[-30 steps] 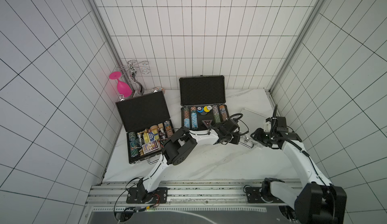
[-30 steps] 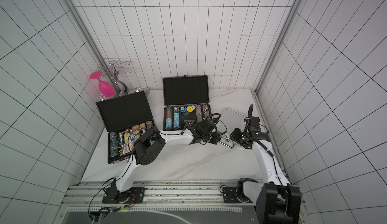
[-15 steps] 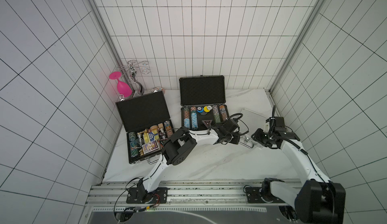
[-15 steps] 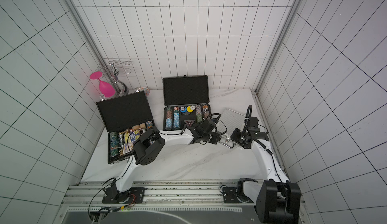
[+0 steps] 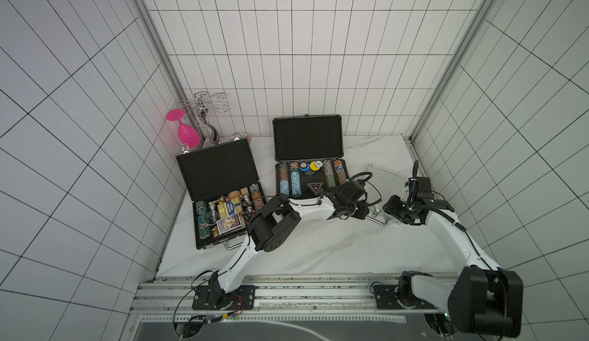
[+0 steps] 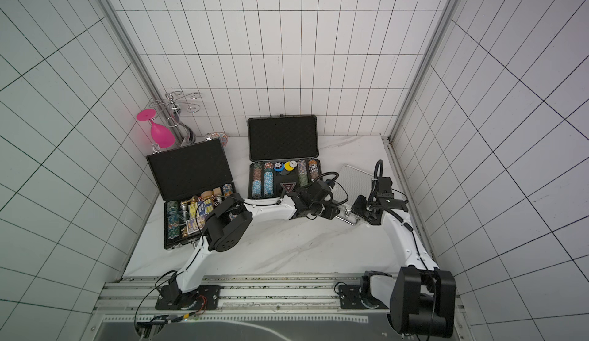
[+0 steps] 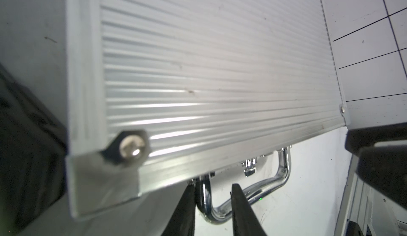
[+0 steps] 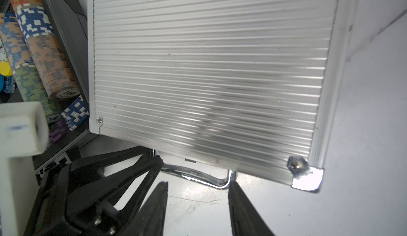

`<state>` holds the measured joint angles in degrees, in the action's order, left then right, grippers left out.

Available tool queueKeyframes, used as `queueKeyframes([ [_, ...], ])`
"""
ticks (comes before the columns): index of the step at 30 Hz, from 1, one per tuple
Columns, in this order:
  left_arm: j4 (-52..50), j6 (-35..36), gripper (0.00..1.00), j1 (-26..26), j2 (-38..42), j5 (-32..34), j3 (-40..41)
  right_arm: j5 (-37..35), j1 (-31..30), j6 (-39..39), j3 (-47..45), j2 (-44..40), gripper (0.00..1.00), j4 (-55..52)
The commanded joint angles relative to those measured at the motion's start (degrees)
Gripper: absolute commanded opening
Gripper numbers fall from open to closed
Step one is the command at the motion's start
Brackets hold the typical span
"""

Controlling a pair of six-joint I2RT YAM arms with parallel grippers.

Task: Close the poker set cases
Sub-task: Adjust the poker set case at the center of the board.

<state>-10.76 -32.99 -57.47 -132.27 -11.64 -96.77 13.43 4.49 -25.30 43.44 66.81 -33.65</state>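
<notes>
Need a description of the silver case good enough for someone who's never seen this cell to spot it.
On the white marble tabletop, three cases sit side by side; take the one nearest the right wall, the silver case. Unlike the left black case and middle black case, both open and showing chips, it is ribbed bare aluminium with its lid down.

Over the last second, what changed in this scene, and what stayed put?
The left gripper opened: its fingers now stand apart around the chrome handle of the silver case. The right gripper stayed open at the handle's other end. The silver case stayed closed; the case with card decks and the case with chip rows stayed open.
</notes>
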Motion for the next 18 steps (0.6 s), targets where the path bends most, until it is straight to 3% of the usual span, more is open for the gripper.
queueKeyframes([
  [1, -1.11, 1.50, 0.32, -0.53, -2.70, 4.75, -3.34, 0.16, 0.26, -0.54, 2.52, 0.25, 0.48, 0.06],
  [4, -2.01, 1.01, 0.33, -0.37, -3.41, 6.14, -3.00, 0.80, 0.37, -0.67, 2.61, 0.19, 0.48, 0.34],
  [8, 1.47, -0.93, 0.21, 0.01, -4.47, 4.43, -1.79, 1.53, 0.35, -0.77, 2.57, 0.17, 0.47, 0.70],
  [14, -0.35, 0.31, 0.28, -0.53, -6.19, 6.93, -4.43, 1.95, 0.39, -0.80, 2.87, -0.16, 0.46, 0.70],
  [18, 0.39, 0.33, 0.23, -0.62, -7.02, 6.54, -4.55, 2.38, 0.38, -0.83, 2.62, -0.18, 0.46, 1.04],
])
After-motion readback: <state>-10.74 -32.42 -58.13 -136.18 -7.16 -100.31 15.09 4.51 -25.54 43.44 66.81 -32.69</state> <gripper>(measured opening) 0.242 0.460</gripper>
